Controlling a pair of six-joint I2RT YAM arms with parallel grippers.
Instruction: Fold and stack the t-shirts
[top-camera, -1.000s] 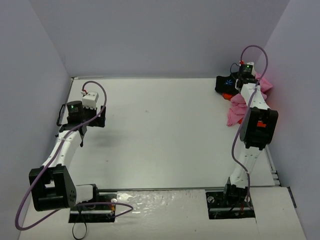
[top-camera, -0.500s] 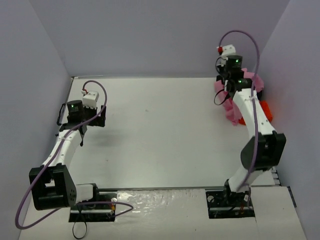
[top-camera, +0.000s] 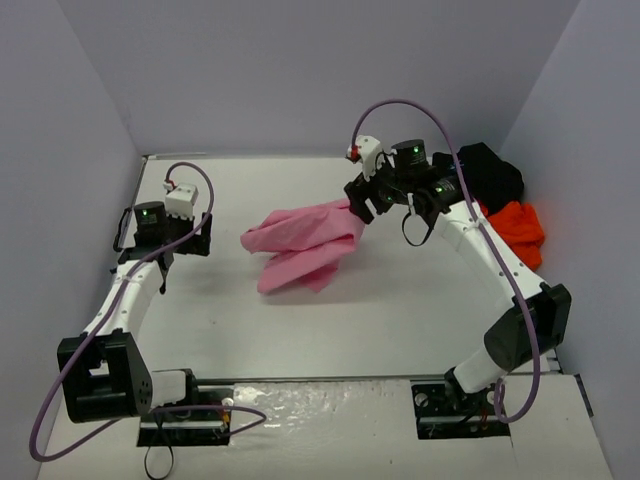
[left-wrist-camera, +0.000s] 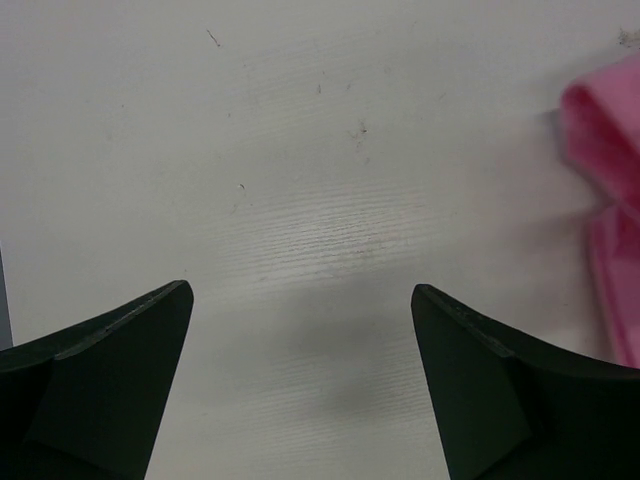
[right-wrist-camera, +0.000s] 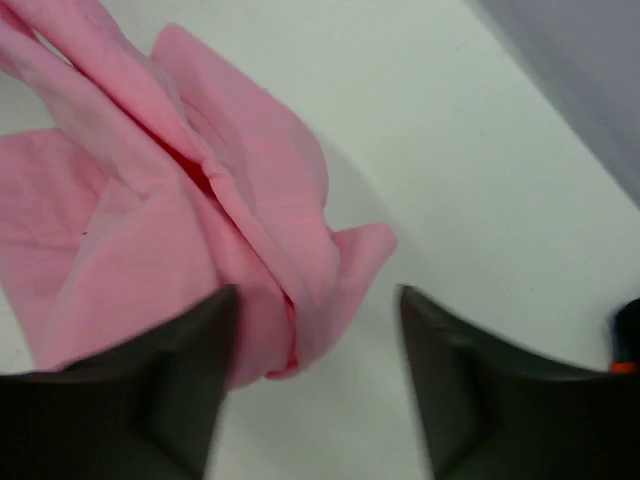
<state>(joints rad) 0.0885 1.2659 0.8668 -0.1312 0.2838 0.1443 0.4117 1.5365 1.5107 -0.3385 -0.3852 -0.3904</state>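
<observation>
Step in hand: laying out shirt 1. Crumpled plain pink cloth t-shirt is being let go in the air by right gripper, whose jaws are opening. Left gripper is wide open and empty, pink shirt to its right. Next, probably: each gripper pinches 1 corner and spreads it flat.

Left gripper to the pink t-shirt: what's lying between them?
Only bare table between the left gripper and the pink t-shirt, shown in the top external view.

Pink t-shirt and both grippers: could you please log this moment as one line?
pink t-shirt: crumpled, centre | right gripper: opening to let it go | left gripper: open, empty | black t-shirt, orange t-shirt: bunched, far right
</observation>
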